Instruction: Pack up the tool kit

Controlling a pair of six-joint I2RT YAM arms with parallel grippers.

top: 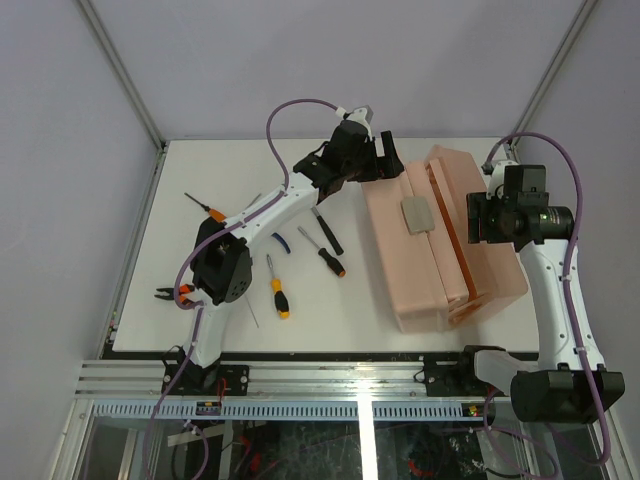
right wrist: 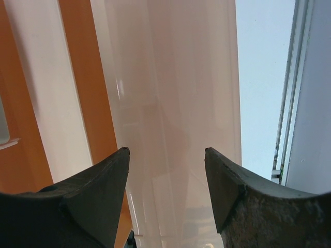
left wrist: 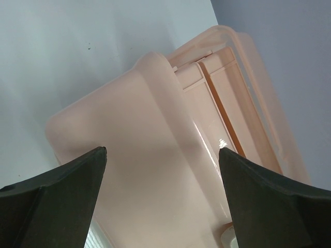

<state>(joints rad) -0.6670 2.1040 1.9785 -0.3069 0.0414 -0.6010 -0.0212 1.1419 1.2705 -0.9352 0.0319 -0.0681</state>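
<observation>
- The pink toolbox (top: pixel 400 270) sits on the white bench (top: pixel 330 320), at the right middle of the top view.
- The left claw (left wrist: pixel 162 150) is wide open and holds nothing, by the box's upper left corner.
- The right claw (right wrist: pixel 166 150) is open too, at the box's right side, maybe touching it.
- A yellow and black screwdriver (top: pixel 278 290) lies left of the box.

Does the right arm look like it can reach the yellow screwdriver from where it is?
Probably not easily. The right gripper hangs over the pink toolbox, and that big box lies between it and the yellow screwdriver on the table near the left arm.
</observation>
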